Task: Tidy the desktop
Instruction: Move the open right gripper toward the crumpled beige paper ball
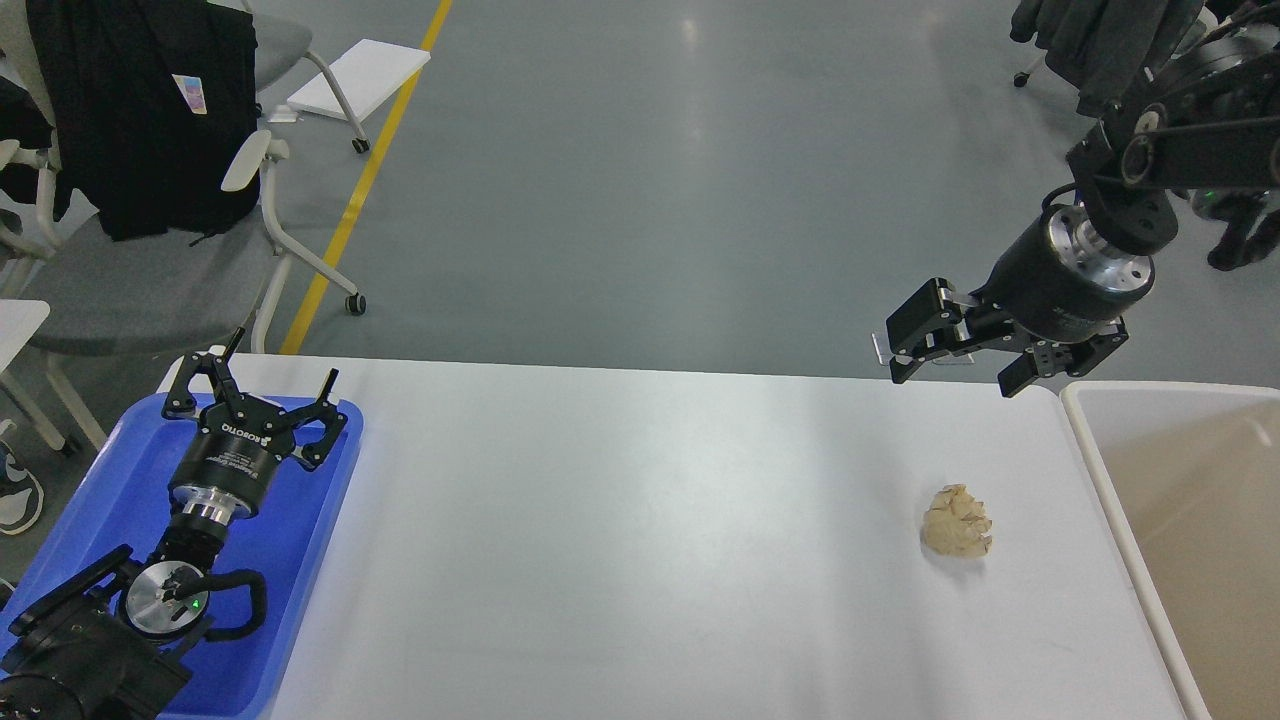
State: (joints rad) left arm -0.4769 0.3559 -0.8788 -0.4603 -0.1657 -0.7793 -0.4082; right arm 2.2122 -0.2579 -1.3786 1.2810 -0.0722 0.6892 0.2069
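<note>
The white desktop fills the lower part of the head view. A crumpled beige paper ball lies on it at the right. My right gripper is open and empty, held in the air above the table's far edge, behind the paper ball and apart from it. My left gripper is open and empty, held over the far end of the blue tray at the left.
A beige open-topped bin stands at the table's right edge, close to the paper ball. Beyond the table are a grey floor with a yellow line and office chairs at the back left.
</note>
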